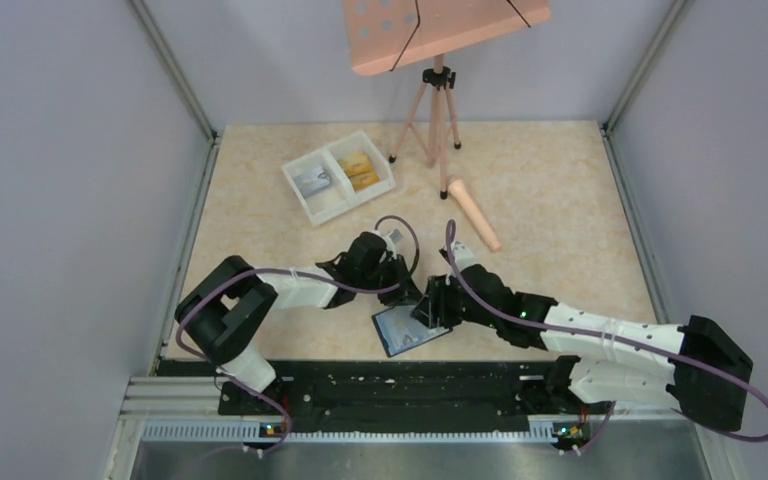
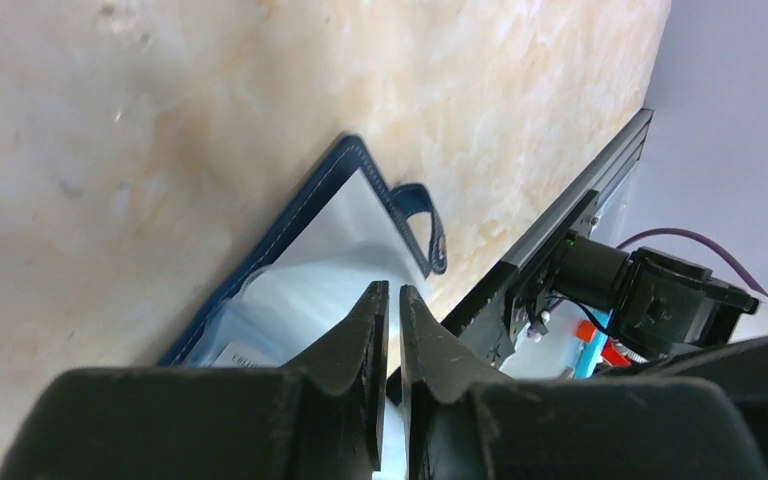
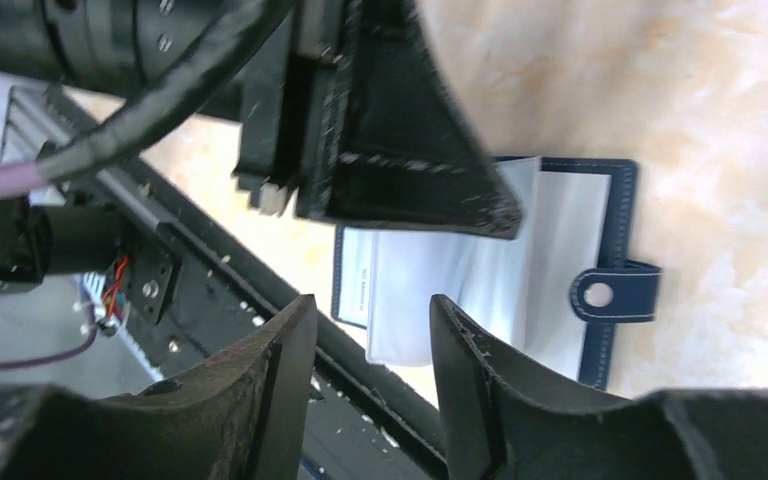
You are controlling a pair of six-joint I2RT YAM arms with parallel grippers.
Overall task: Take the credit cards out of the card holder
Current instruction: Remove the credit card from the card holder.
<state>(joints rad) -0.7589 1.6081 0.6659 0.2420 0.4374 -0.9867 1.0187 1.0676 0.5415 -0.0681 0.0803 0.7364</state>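
Note:
The blue card holder (image 1: 410, 326) lies open near the table's front edge, its pale clear sleeves facing up. It also shows in the left wrist view (image 2: 312, 205) and the right wrist view (image 3: 615, 215), with its blue tab (image 3: 610, 292) at one edge. My left gripper (image 1: 404, 291) is shut, and its tips (image 2: 393, 290) are over the sleeves with nothing between them. My right gripper (image 1: 430, 312) is open and empty (image 3: 370, 305) well above the holder's far side. Yellow credit cards (image 1: 360, 168) and a grey one (image 1: 312, 182) lie in the white tray. A pale printed insert (image 3: 355, 280) sits in one sleeve.
The white two-compartment tray (image 1: 305, 203) stands at the back left. A pink tripod stand (image 1: 438, 110) with a pink board is at the back middle. A pink cylinder (image 1: 475, 215) lies right of centre. The black base rail (image 1: 390, 385) runs just in front of the holder.

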